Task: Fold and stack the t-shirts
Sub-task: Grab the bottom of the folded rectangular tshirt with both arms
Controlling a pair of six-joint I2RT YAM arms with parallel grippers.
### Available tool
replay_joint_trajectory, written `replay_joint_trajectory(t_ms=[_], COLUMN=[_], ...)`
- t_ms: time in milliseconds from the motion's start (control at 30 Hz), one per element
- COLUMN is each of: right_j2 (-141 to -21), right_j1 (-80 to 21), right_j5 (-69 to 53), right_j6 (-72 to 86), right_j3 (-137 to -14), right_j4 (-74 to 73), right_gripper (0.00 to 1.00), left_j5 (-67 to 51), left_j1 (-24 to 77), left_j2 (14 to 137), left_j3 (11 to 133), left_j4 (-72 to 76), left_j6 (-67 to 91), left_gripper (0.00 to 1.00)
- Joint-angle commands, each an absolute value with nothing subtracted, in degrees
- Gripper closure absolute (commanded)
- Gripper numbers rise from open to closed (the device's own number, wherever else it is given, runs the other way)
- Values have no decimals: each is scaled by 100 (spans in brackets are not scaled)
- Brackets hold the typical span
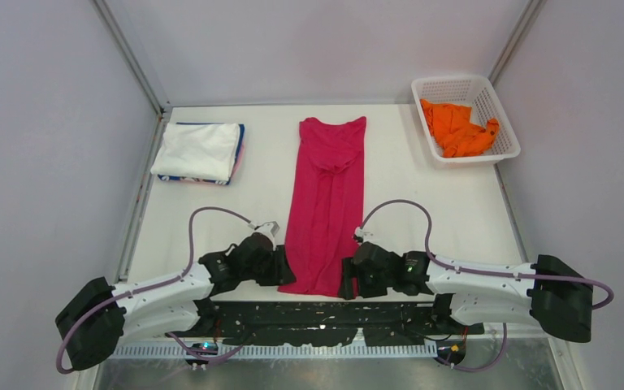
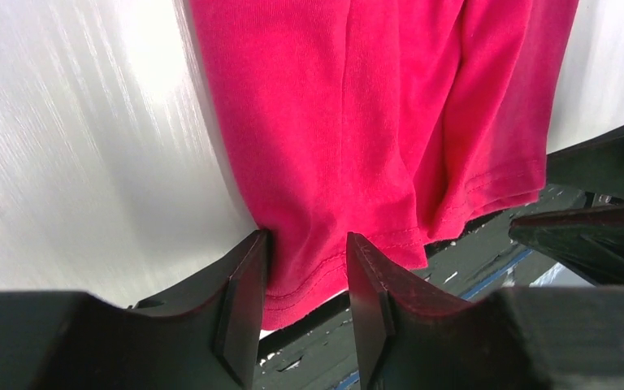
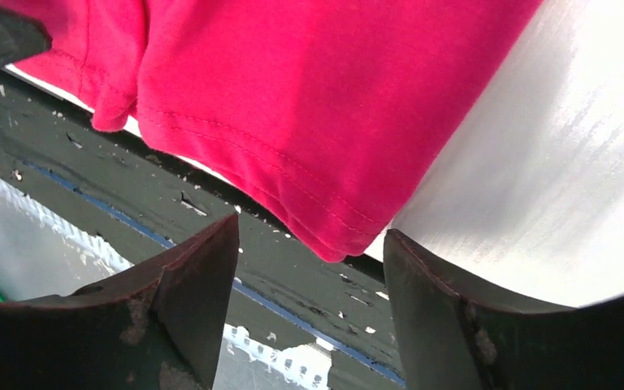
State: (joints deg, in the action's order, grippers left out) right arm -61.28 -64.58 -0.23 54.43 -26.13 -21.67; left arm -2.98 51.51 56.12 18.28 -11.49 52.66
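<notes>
Magenta t-shirt [image 1: 327, 203] lay lengthwise mid-worktop [image 1: 431, 195], both arms at its near hem.
Left fingers [image 2: 242, 313] stood apart, straddling the left hem corner, not clamped; right fingers [image 3: 199, 280] gaped wide around the right corner.

We can read no text, label, brand, number or sign in any of the three views.
</notes>
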Motion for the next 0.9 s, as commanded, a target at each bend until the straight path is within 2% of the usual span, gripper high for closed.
replay_joint_trajectory(t_ms=[0,267,333,433,600,733,767,867], right_j2=[-6104,-6119,-6151,-6140,-5923,-5617,-5555,-5290], right_j1=[-6521,-6539,-6535,-6546,-6560,-6590,-6594,-6606], right_j5=[419,521,495,458,398,325,321,298], right_j6=[6021,6187,6193,6209,6227,6254,6272,6242], right_j3=[-2465,-2220,-2199,-2170,-2103,-1928,-1873,-1801], right_j4=[-1884,-1822,-1805,-1876,-2122,-2154,-2158,-2168], right_gripper=[32,49,56,71,79,85,90,94], left_j5=[-51,273,116,90,42,78,79,102], left_j1=[5346,5414,5426,5496,5576,5709,5749,5837], left_j2=[5529,5297,5348,5391,5412,5414,5404,5385], left_j3=[1581,1595,1572,1565,1411,1368,1370,1380], left_j4=[-1802,-2215,-2066,-2055,-1978,-1925,-1892,-1890], left_j6=[5549,5560,5568,5608,5735,5827,5834,5849], left_gripper=[58,57,57,57,57,67,70,83])
